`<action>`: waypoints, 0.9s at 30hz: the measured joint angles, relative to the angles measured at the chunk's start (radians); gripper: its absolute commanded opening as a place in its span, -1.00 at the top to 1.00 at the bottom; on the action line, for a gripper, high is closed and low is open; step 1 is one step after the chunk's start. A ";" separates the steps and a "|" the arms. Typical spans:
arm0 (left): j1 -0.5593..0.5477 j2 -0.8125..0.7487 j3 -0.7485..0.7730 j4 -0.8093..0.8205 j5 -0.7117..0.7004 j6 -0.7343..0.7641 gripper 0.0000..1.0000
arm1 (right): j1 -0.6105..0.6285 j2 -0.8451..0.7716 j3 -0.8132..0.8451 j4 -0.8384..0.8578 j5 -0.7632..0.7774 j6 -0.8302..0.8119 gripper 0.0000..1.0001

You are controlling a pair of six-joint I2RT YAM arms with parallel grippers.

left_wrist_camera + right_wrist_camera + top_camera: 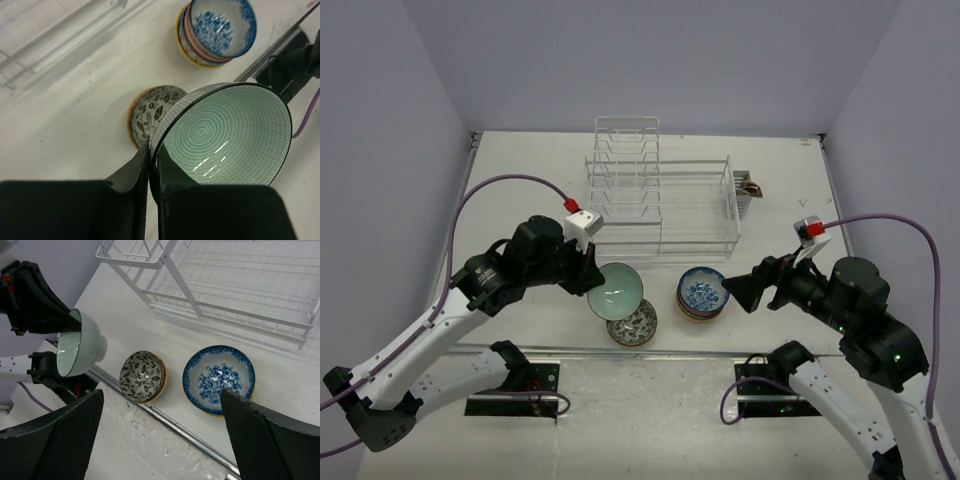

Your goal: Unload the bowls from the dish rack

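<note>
My left gripper (592,275) is shut on the rim of a pale green bowl (617,290), holding it high in the air, above and to the left of a leaf-patterned bowl (633,324) near the table's front edge. In the left wrist view the green bowl (230,135) fills the middle, its rim pinched between my fingers (131,172), with the leaf bowl (152,112) behind. A blue-white floral bowl (703,292) tops a stack of bowls to the right. My right gripper (745,290) is open and empty beside that stack (219,377). The dish rack (660,195) holds no bowls.
A small dark object (752,188) lies at the rack's right end. The table's metal front edge strip (190,432) runs just before the bowls. Purple cables loop over both arms. Walls close off the back and sides.
</note>
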 measured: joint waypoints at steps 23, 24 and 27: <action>-0.065 0.257 -0.150 0.081 -0.058 -0.001 1.00 | 0.000 0.000 -0.032 0.003 -0.029 -0.002 -0.98; -0.073 0.266 -0.151 0.089 -0.061 -0.002 1.00 | 0.000 0.000 -0.032 0.003 -0.029 -0.002 -0.98; -0.094 0.290 -0.156 0.113 -0.073 -0.004 1.00 | 0.000 0.000 -0.032 0.003 -0.029 -0.002 -0.98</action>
